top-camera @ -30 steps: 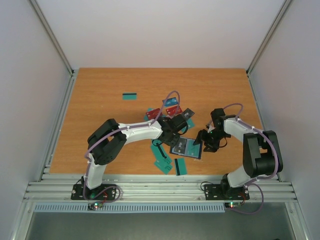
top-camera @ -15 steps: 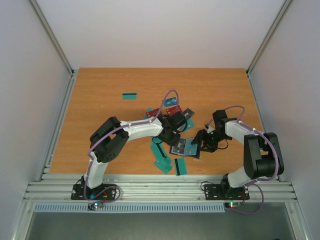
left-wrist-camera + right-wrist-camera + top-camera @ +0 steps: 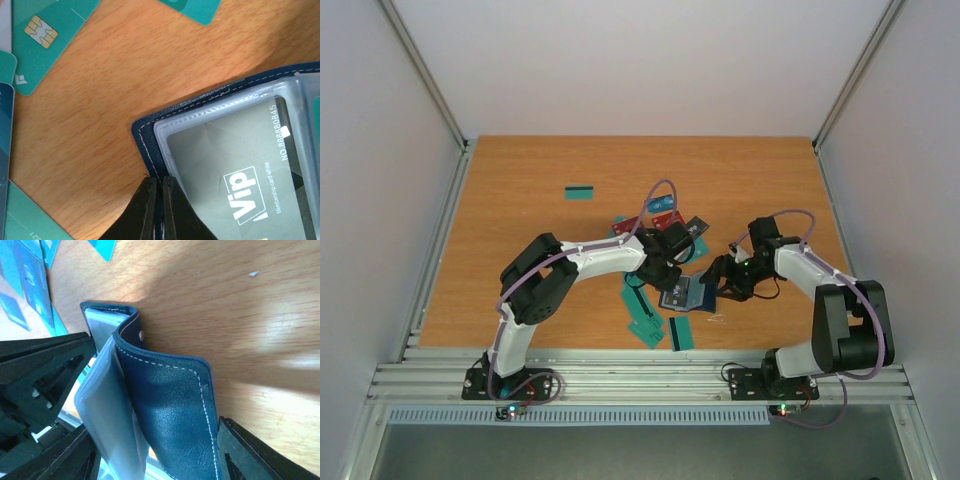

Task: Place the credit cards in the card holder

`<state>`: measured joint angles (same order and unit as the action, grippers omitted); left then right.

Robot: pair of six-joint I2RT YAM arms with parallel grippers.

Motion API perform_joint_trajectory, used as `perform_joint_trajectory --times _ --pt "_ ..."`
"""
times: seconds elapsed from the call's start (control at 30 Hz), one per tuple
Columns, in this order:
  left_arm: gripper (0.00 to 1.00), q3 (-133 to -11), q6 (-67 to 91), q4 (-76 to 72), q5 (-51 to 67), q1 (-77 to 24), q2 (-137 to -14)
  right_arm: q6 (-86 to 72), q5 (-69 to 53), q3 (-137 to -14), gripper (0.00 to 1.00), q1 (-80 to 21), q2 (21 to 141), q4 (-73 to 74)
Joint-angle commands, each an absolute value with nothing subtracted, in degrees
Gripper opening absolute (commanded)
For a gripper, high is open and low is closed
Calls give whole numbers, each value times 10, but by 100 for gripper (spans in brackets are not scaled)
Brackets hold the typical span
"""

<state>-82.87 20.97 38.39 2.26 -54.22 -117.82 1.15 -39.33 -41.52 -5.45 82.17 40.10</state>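
Note:
The card holder (image 3: 686,294) lies open near the table's front middle, navy with clear sleeves; a grey VIP card (image 3: 240,165) sits in one sleeve. My left gripper (image 3: 666,282) is shut on the edge of its navy cover (image 3: 149,131). My right gripper (image 3: 714,284) comes from the right, and its jaws stand wide on either side of the raised navy flap (image 3: 172,410) and clear sleeves (image 3: 107,405), touching both. Loose credit cards lie around: teal ones (image 3: 646,325) in front, red ones (image 3: 668,220) behind, and a teal chip card (image 3: 45,40).
A lone teal card (image 3: 580,192) lies far back left. A dark card (image 3: 696,227) rests behind the left wrist. The left gripper's black fingers (image 3: 45,370) show close beside the holder in the right wrist view. The front table edge (image 3: 620,348) is near.
My right gripper has slid left and its jaws have narrowed slightly round the holder's flap, which now stands folded up. The left gripper stays pinched on the cover.

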Motion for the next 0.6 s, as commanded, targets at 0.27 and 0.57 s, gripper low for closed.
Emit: perform_joint_trajectory --times 0.27,0.57 --pt "0 -836 219 354 71 -553 -1202 1 -443 -436 63 -71 779 423" --pt "0 -831 222 355 71 -553 -1195 -30 -445 -452 63 -97 770 423"
